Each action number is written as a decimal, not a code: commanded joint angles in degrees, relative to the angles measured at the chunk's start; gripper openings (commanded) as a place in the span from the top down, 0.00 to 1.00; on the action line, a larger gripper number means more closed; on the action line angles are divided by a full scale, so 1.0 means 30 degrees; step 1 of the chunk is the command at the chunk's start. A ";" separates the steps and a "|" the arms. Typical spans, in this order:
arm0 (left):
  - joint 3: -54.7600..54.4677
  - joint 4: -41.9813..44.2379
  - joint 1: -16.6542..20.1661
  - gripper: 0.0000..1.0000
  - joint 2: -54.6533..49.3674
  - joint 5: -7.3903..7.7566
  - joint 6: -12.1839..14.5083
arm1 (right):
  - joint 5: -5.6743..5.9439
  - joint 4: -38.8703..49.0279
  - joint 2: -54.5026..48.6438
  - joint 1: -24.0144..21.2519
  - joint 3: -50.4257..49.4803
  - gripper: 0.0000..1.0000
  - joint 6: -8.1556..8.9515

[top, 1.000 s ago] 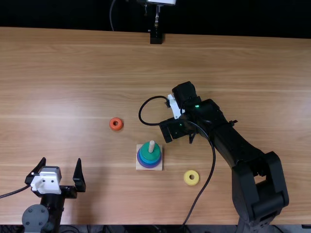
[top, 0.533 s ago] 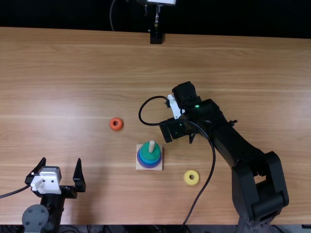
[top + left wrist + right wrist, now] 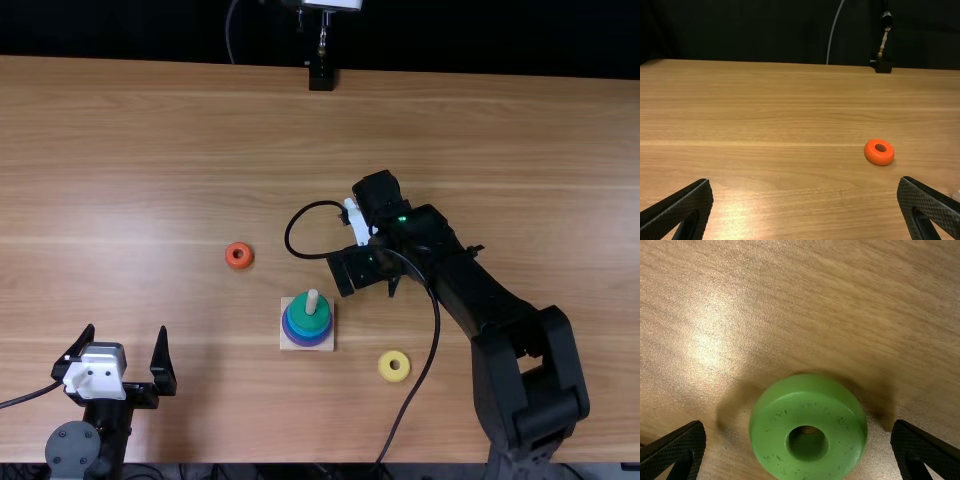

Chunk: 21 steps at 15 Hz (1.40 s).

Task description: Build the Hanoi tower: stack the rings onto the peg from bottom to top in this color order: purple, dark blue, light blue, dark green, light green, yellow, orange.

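- Black and white, the left gripper [image 3: 126, 335] is well to the left of the wooden stand [image 3: 288, 344] and a little nearer the robot than it. Its two fingers are spread wide with bare wood between them, so it is released and grasps nothing.
- Orange ring [image 3: 239, 256]: flat on the wooden surface [image 3: 150, 150], hole up, left of the stand and somewhat farther from the robot than it.
- Square stand, the landmark: its pale peg [image 3: 312, 300] points up out of a stack. The dark green ring [image 3: 308, 320] sits on top, with blue and purple edges showing under it. How many blue rings are there, I cannot tell.
- Black post foot [image 3: 321, 78]: at the surface's far edge, well beyond the stand.
- Right gripper [image 3: 360, 222]: beyond the stand and to its right, pointing down. It too is released, its fingers apart on either side of the light green ring, touching neither side of it.
- Light green ring [image 3: 770, 440]: flat on the wood, hole up, under the right gripper, so also beyond the stand and to its right.
- Yellow ring [image 3: 394, 366]: flat on the surface, right of the stand and slightly nearer the robot.
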 commanded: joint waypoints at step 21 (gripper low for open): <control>-0.1204 -0.0434 -0.0014 0.00 -0.0229 -0.0114 0.0129 | 0.0009 -0.6889 -0.2296 0.0087 0.4410 1.00 -0.0501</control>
